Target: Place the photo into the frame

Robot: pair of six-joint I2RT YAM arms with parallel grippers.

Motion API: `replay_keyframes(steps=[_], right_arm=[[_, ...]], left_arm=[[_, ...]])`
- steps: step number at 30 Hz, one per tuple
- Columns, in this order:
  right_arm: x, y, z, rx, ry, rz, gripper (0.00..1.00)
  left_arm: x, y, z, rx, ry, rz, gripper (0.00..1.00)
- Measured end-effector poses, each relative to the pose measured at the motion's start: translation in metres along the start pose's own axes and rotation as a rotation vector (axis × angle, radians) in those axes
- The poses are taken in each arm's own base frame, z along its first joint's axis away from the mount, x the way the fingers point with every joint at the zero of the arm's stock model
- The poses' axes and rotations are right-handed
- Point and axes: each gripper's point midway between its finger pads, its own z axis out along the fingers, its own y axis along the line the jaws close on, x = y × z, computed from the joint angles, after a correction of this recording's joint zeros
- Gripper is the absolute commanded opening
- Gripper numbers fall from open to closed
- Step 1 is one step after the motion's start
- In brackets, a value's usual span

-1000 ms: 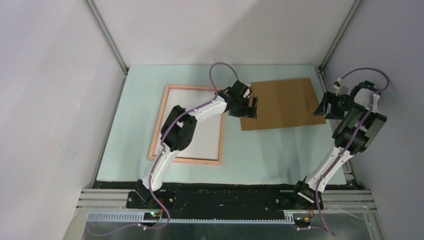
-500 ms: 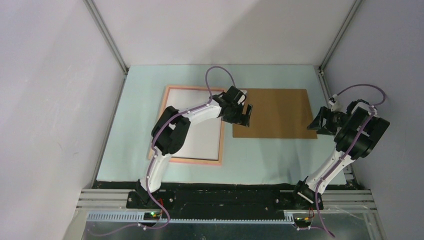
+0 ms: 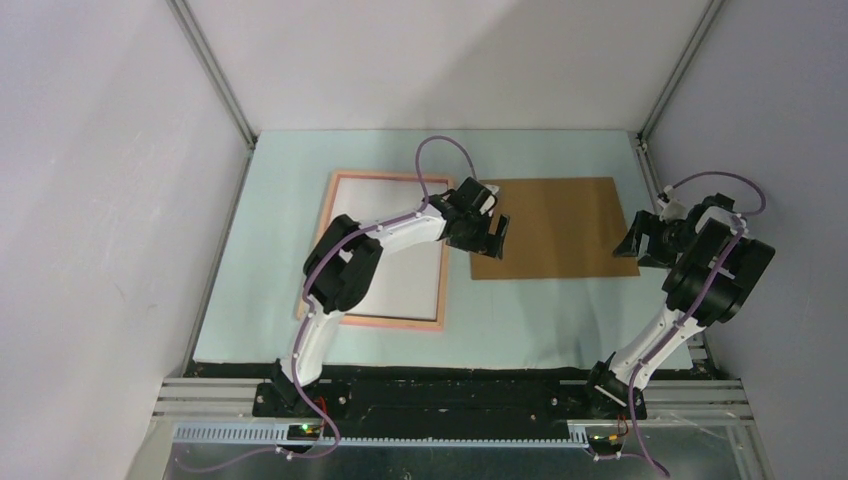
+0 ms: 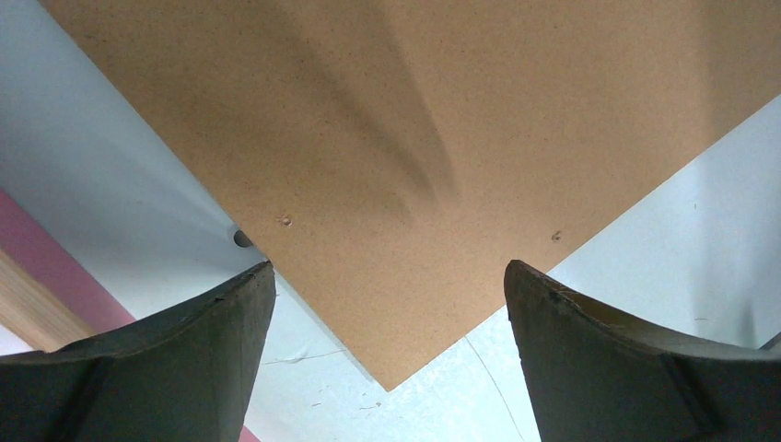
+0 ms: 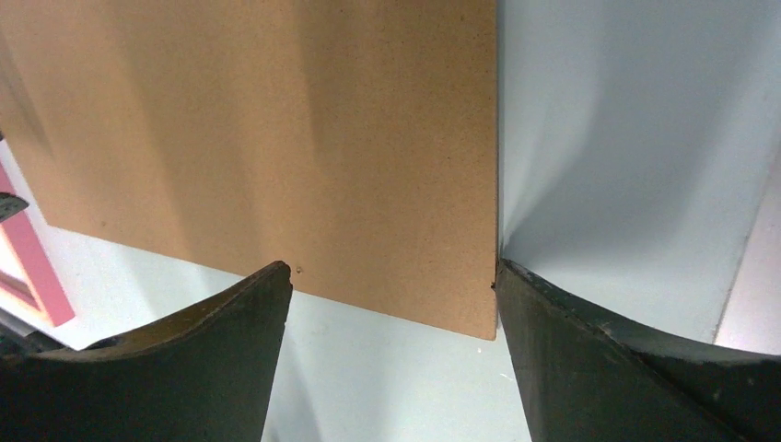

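The pink frame (image 3: 318,250) lies flat at the left of the mat. A white sheet (image 3: 410,275) fills its opening; no seascape side shows, so I cannot tell if it is the photo. The brown backing board (image 3: 555,225) lies flat to the frame's right. My left gripper (image 3: 492,235) is open and empty over the board's near left corner (image 4: 414,138), jaws (image 4: 389,272) straddling that corner. My right gripper (image 3: 632,240) is open and empty at the board's near right corner (image 5: 276,138), one fingertip (image 5: 516,285) against its right edge.
The pale green mat (image 3: 560,320) covers the table, with grey walls and metal posts on three sides. A strip of the pink frame shows in the left wrist view (image 4: 37,267) and in the right wrist view (image 5: 32,267). My left arm reaches across the frame.
The backing board has turned from skewed to square and slid left and nearer. My right gripper has come down to its right edge. My left gripper has shifted slightly.
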Motion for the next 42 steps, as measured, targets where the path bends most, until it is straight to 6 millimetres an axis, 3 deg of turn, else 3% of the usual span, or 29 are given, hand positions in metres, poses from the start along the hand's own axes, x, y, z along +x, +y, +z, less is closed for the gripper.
replay_keyframes(steps=[18, 30, 37, 42], right_arm=[[-0.021, -0.016, -0.004, 0.116, -0.062, -0.071, 0.86], [-0.024, 0.004, 0.015, 0.000, -0.030, -0.060, 0.79], [-0.028, 0.010, 0.012, -0.098, -0.021, -0.018, 0.71], [-0.038, 0.026, -0.005, -0.171, -0.028, -0.023, 0.67]], left_arm=[[0.003, 0.001, 0.001, -0.042, -0.024, 0.018, 0.98], [0.004, -0.002, 0.000, -0.026, -0.016, 0.019, 0.98], [0.006, 0.000, -0.002, -0.025, 0.002, 0.020, 0.98], [0.007, 0.006, -0.004, -0.035, 0.018, 0.028, 0.98]])
